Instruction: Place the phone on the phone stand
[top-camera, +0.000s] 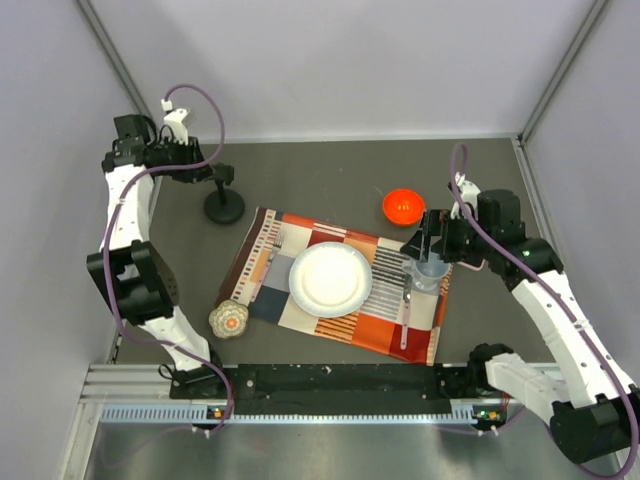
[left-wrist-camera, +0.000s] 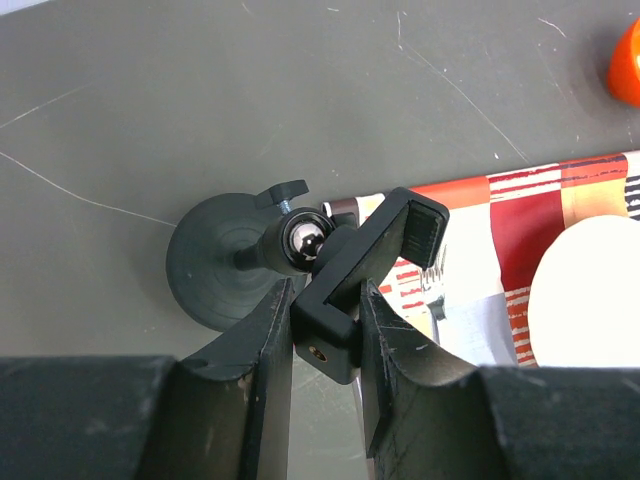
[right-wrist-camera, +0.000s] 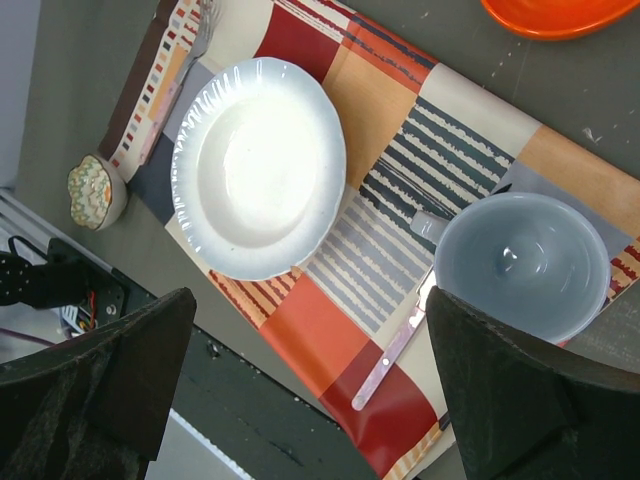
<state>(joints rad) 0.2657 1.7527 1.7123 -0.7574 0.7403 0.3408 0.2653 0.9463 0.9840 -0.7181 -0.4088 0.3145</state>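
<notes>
Left tool (left-wrist-camera: 324, 290) pinches the phone stand (left-wrist-camera: 215, 268) by its clamp, ten o'clock on the bench (left-wrist-camera: 150, 100). Right tool (right-wrist-camera: 308, 300) gapes wide and empty over a mug (right-wrist-camera: 525, 265). Seemingly readying the stand; the next move calls for fetching the phone, which is partly hidden beneath the right tool.

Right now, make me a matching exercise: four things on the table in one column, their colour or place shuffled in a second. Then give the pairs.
Column one:
1. plate
2. bowl
3. stand
4. mug

Column two:
A. orange, off the mat
B. black, clamped in the left gripper
C. white, mid-mat
D. pale blue, at the mat's right end

Pairs: 1-C, 2-A, 3-B, 4-D
</notes>
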